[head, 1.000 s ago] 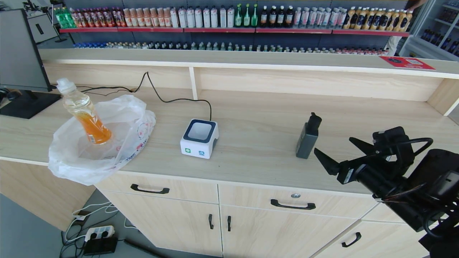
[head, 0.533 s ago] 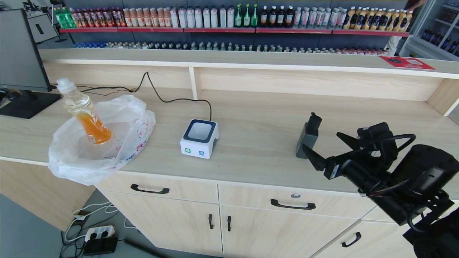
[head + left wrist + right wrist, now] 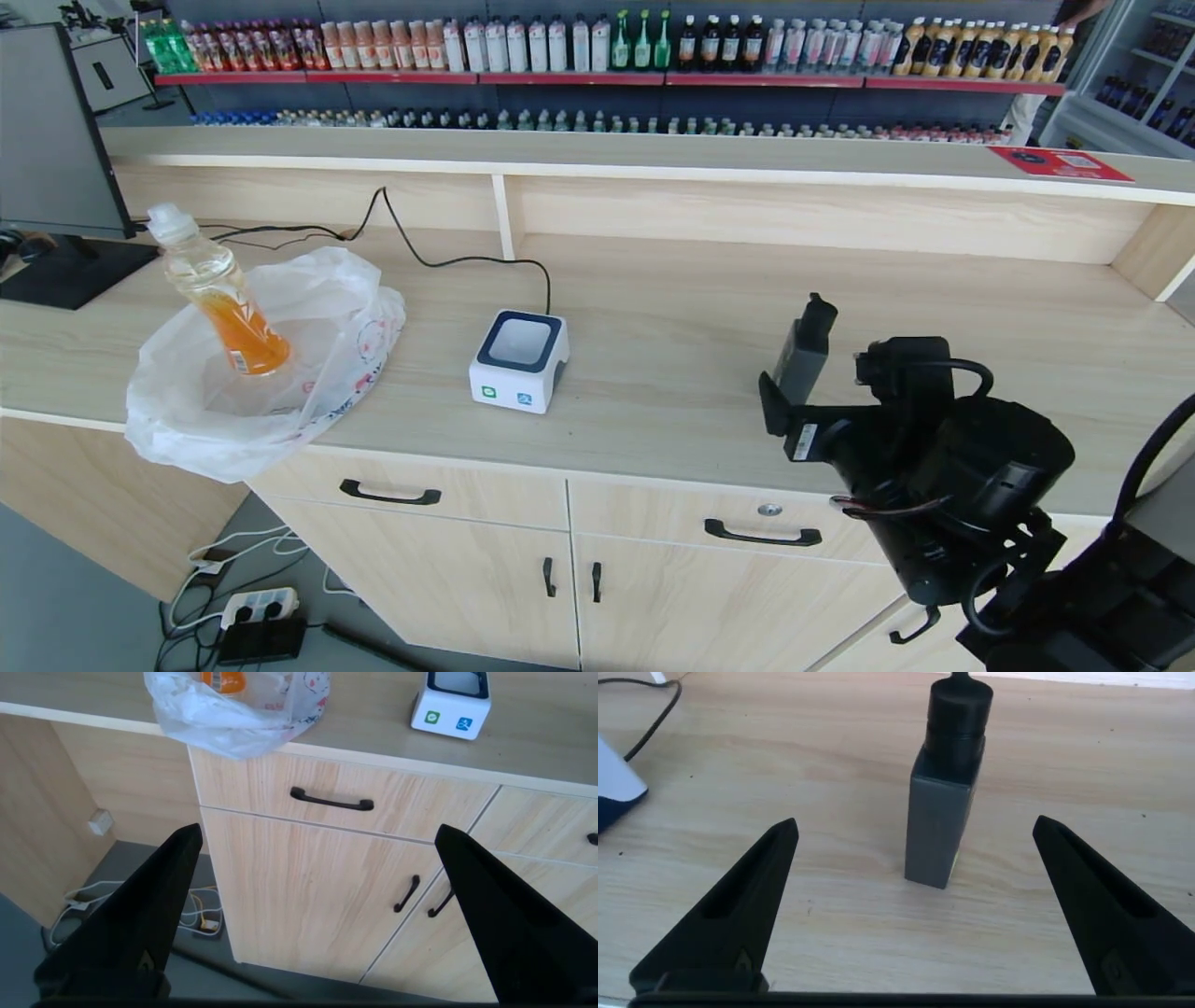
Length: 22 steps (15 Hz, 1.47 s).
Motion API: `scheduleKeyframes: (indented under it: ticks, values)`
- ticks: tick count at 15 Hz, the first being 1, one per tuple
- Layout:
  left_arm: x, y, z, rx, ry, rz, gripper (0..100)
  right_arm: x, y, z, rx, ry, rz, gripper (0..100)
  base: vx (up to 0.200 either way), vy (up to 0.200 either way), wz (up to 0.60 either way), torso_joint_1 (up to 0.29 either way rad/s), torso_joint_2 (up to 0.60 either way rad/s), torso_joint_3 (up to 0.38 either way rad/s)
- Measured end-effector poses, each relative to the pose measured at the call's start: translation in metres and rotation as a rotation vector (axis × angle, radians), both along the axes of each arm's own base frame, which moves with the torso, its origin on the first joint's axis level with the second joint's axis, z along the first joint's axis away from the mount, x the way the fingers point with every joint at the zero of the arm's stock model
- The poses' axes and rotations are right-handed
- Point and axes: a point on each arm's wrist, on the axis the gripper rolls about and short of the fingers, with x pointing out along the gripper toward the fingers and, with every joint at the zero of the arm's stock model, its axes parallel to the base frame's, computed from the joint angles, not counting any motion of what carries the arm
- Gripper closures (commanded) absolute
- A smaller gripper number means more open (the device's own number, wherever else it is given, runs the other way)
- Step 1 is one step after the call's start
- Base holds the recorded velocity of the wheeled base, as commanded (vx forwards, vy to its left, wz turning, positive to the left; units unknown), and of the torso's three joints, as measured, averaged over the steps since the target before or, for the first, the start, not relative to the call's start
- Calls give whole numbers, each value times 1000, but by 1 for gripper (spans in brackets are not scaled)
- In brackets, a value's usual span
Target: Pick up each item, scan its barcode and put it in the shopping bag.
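Observation:
A grey square bottle point(image 3: 803, 359) with a black cap stands upright on the wooden counter point(image 3: 672, 308), right of the middle. My right gripper point(image 3: 822, 397) is open just in front of it, level with its lower half. In the right wrist view the bottle point(image 3: 945, 803) stands a little beyond the open gripper point(image 3: 915, 826), centred between the fingers and untouched. The white scanner point(image 3: 519, 361) sits mid-counter. At the left lies the white plastic shopping bag point(image 3: 280, 392), with an orange drink bottle point(image 3: 219, 294) leaning in it. My left gripper point(image 3: 318, 833) is open and holds nothing, below counter height before the drawers.
The scanner's black cable point(image 3: 439, 257) runs to the back wall. A monitor point(image 3: 51, 131) stands at the far left. A raised ledge point(image 3: 653, 154) closes the counter's back, with drink shelves behind. Drawers and cupboard doors point(image 3: 336, 859) are below the counter's front edge.
My right arm has swung left and in toward the grey bottle, so the open gripper now faces it closely. The bag, drink bottle and scanner have not moved.

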Motion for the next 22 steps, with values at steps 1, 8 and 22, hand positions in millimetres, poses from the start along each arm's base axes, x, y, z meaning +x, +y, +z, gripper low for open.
scheduleKeyframes:
  ticks: [1, 8, 22]
  values:
    - [0, 0, 0, 0, 0, 0, 0, 3, 5, 0, 13, -6, -25, 0, 0, 0, 0, 0, 0, 0]
    - [0, 0, 0, -1, 0, 0, 0, 29, 16, -4, 38, -30, -85, 0, 0, 0, 0, 0, 0, 0]
    - [0, 0, 0, 1, -3, -1, 0, 80, -7, -25, 79, -44, -132, 0, 0, 0, 0, 0, 0, 0]
